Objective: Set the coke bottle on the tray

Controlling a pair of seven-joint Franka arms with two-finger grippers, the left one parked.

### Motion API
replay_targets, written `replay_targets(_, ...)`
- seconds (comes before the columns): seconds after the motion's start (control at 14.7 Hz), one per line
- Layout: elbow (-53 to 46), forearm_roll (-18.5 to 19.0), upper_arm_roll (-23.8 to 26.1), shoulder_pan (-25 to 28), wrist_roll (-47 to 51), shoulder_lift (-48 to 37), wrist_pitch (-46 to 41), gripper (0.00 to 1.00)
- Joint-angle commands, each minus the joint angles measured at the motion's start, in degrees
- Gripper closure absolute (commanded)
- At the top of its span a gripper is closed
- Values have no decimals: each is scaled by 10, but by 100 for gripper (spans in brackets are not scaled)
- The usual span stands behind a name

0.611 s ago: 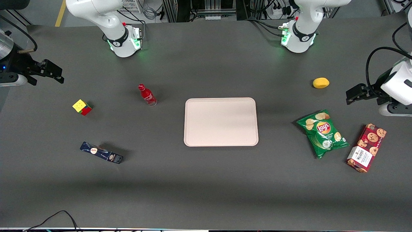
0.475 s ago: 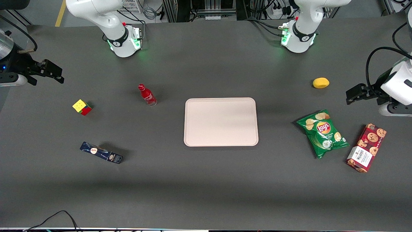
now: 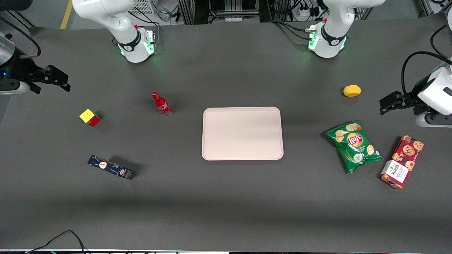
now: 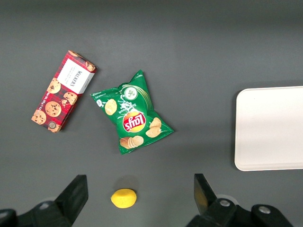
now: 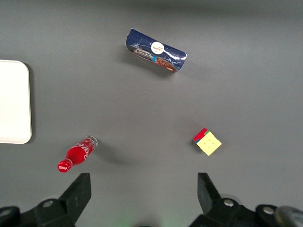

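Near the tabletop's working-arm edge the gripper (image 3: 58, 80) hangs open, while the sideways coke bottle (image 3: 161, 103), probably light and slick, wants a mid-body grip.

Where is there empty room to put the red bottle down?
The tray has nothing on it, so all of it is free. Bare table also lies between the coke bottle and the tray's rim. It is more crowded toward the parked arm's end, around the chips and cookie box. The gripper hangs open, away from the bottle.
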State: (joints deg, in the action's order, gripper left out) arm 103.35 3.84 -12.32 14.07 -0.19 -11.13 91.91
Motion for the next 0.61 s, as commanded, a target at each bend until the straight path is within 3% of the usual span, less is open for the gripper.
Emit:
replay_targets(0.0,-46,-12,13,3,38,32,-13,0)
replay_targets(0.14,-48,-17,40,4,44,40,-13,0)
replay_targets(0.34,-48,-66,73,5,88,60,-11,0)
replay_targets(0.54,-47,-74,114,5,105,79,-4,0)
